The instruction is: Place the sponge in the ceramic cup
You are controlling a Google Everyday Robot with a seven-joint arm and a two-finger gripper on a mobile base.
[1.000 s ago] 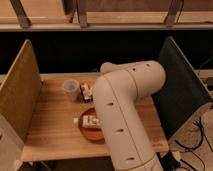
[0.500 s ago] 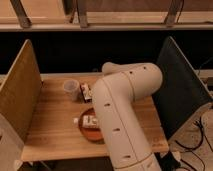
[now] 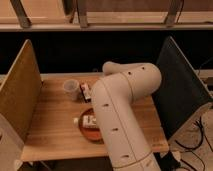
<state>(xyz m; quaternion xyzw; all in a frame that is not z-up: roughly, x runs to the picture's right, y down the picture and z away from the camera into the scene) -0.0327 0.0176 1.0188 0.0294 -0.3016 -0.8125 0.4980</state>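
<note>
The end effector does not show in the camera view. The robot's own thick white arm (image 3: 122, 120) stands in front of the place where it should be, so I cannot tell if it is released, clenched, or grasping something. The arm rises from the lower edge, bends at a big elbow on the right, and its upper link runs back to the left to a rounded end above the back of the desk (image 3: 52, 127). I judge that the end effector hangs somewhere behind this link, near the back middle of the desk.

The ceramic cup (image 3: 71, 89) stands upright at the back of the desk, to the left of that rounded end and near it. Its mouth looks pale, and I cannot tell whether anything is inside.

I cannot find the sponge anywhere. It could be behind the arm or already down in the cup; the view fits each of these. For this reason its direction from the end effector and the line of its long axis are not settled here. Only one arm is present.

A small red-and-white box (image 3: 86, 93) stands just to the right of the cup. Nearer to the camera lies a red-orange plate (image 3: 86, 134), half covered by the arm, with a small pale thing (image 3: 86, 120) on it that I cannot name.
</note>
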